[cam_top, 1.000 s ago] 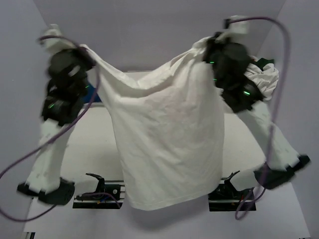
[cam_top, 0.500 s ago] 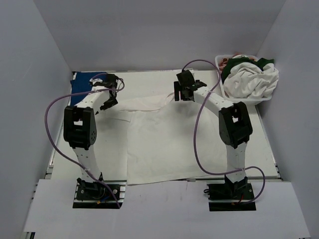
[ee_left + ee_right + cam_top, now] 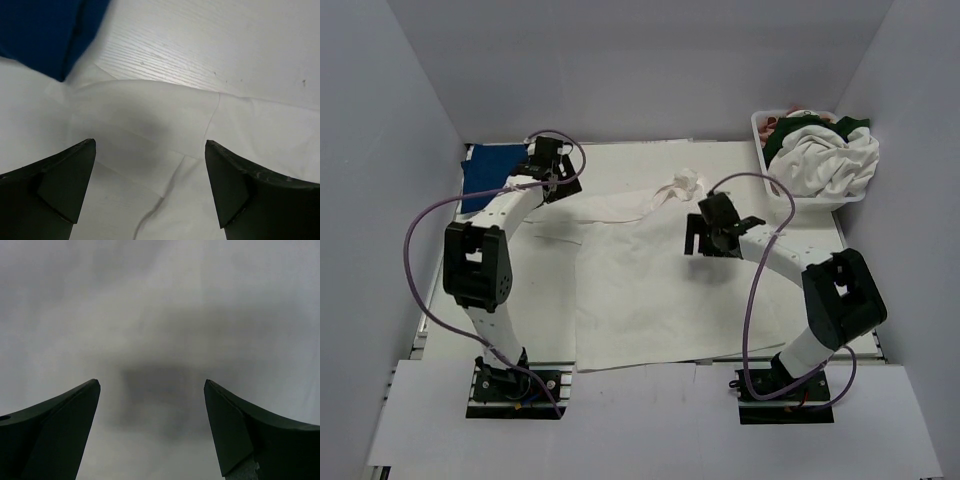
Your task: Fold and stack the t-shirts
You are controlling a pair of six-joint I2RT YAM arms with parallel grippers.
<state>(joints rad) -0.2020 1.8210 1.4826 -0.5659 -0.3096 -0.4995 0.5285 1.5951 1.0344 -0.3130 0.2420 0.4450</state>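
Top external overview: a white table between plain walls, with both arms reaching out over it.
Royal-blue t-shirt: lies flat at the table's far left corner. In the left wrist view one corner of it shows at upper left.
Left gripper: just right of the blue shirt, above the far left edge of the white cloth. In its wrist view the fingers are spread wide with nothing between them; white fabric and bare wood grain lie below.
White t-shirt: spread out across the middle of the table, wrinkled, with its hem at the near edge and one sleeve stretched toward the left gripper.
Bunched cloth: a small crumpled knot of the white shirt at its far edge.
Right gripper: above the shirt's right upper part. In its wrist view the fingers stand wide apart and empty over blurred white fabric.
Basket: far right corner.
Heaped shirts: white ones fill the basket, with a dark green tee at their left edge.
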